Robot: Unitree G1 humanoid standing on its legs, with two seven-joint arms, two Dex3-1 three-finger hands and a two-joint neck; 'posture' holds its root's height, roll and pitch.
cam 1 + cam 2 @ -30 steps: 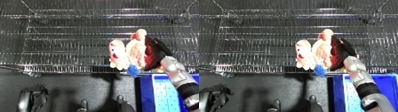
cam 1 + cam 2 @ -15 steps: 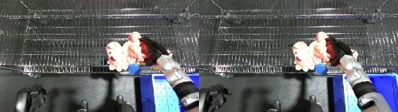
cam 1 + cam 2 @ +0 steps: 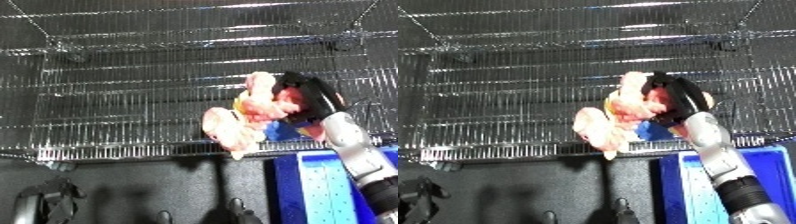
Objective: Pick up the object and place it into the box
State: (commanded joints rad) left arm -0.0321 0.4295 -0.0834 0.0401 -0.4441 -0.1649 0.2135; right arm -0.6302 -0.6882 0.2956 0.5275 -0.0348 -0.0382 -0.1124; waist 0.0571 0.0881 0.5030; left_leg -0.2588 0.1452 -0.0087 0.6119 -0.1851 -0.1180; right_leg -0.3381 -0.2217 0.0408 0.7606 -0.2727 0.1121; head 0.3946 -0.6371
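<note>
A soft pink, cream and red toy [image 3: 249, 112] with a blue part hangs above the front edge of the wire shelf. My right hand [image 3: 306, 97] is shut on its right side, fingers curled over the top. Its pale lower limb [image 3: 595, 131] dangles to the left, past the shelf's front rail. The blue bin [image 3: 333, 187] sits at the lower right, just below and right of the toy, with my white forearm [image 3: 720, 165] crossing over it. My left hand shows at the lower left in both views.
A wide wire shelf [image 3: 133, 85] fills the upper part of the view, its front rail [image 3: 133, 150] running across. Below lies dark floor with my black left hand at the lower left.
My right hand has carried the toy a little down and left, towards the shelf's front rail; the view has shifted slightly too.
</note>
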